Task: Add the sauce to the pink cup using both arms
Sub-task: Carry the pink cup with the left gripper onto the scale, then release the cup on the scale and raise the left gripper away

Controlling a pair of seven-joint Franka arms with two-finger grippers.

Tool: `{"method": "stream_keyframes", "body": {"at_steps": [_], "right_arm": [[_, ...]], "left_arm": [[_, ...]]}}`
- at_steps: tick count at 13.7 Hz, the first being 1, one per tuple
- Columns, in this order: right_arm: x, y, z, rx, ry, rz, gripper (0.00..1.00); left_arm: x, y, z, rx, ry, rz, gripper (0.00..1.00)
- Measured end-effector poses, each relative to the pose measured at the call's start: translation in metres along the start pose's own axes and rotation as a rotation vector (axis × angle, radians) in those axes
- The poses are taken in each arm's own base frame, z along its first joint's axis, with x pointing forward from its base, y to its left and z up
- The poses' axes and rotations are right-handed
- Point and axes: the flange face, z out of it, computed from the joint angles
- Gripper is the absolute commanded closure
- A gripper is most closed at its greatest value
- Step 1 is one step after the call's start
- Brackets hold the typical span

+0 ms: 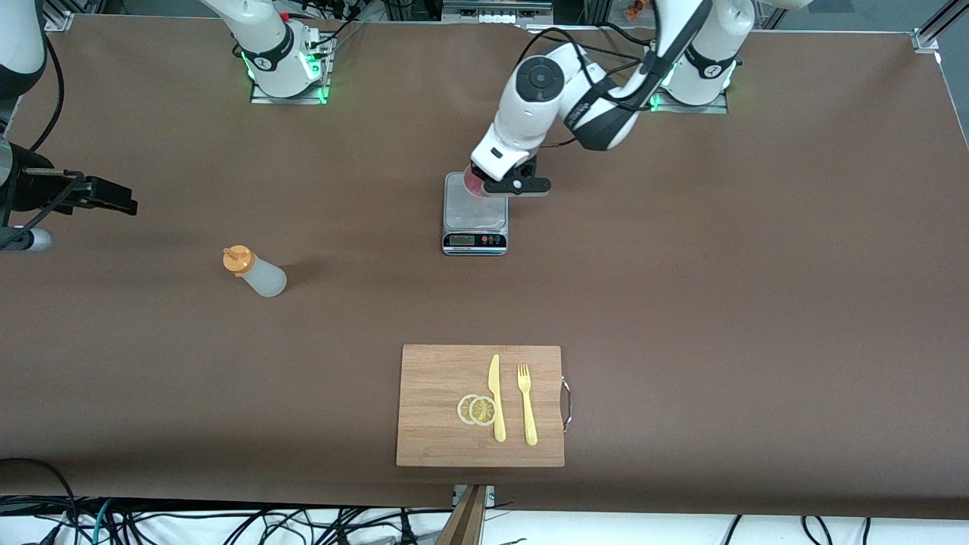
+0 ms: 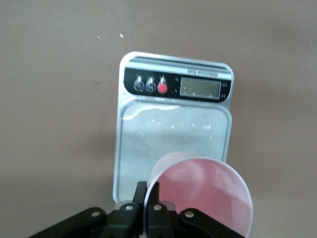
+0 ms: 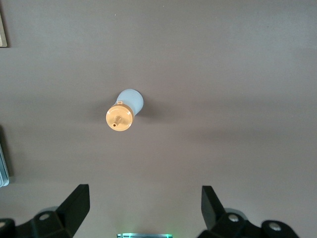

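The pink cup (image 1: pixel 474 182) is upright over the steel platform of a kitchen scale (image 1: pixel 475 219), and I cannot tell whether its base touches it. My left gripper (image 1: pixel 486 184) is shut on the cup's rim. In the left wrist view one finger is inside and one outside the wall of the pink cup (image 2: pixel 203 193), pinched by the left gripper (image 2: pixel 148 191). The sauce bottle (image 1: pixel 254 272) with its orange cap stands free on the table toward the right arm's end. My right gripper (image 1: pixel 129 203) hangs open and empty above the table, apart from the bottle (image 3: pixel 124 111); its spread jaws (image 3: pixel 143 198) hold nothing.
The scale (image 2: pixel 173 134) has its display and buttons on the side toward the front camera. A wooden cutting board (image 1: pixel 435 405) lies near the table's front edge with a yellow knife (image 1: pixel 496 397), a yellow fork (image 1: pixel 527 405) and two lemon slices (image 1: pixel 477 409) on it.
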Motion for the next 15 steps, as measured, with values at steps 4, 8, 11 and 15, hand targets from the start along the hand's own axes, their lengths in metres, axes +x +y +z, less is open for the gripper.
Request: {"method": "stream_keyframes", "body": {"at_steps": [4,8,11,15], "right_arm": [[0.000,0.000,0.000,0.000,0.000,0.000,0.00],[0.000,0.000,0.000,0.000,0.000,0.000,0.00],[0.000,0.000,0.000,0.000,0.000,0.000,0.00],[0.004,-0.003,0.004,-0.001,-0.002,-0.003,0.00]], "left_arm": [[-0.007,0.004,0.023,0.027,0.009,0.004,1.00],[0.005,0.000,0.020,0.025,0.022,-0.015,1.00],[0.014,0.000,0.019,0.019,0.027,-0.025,0.96],[0.015,0.002,0.020,0.018,0.027,-0.021,0.01]]}}
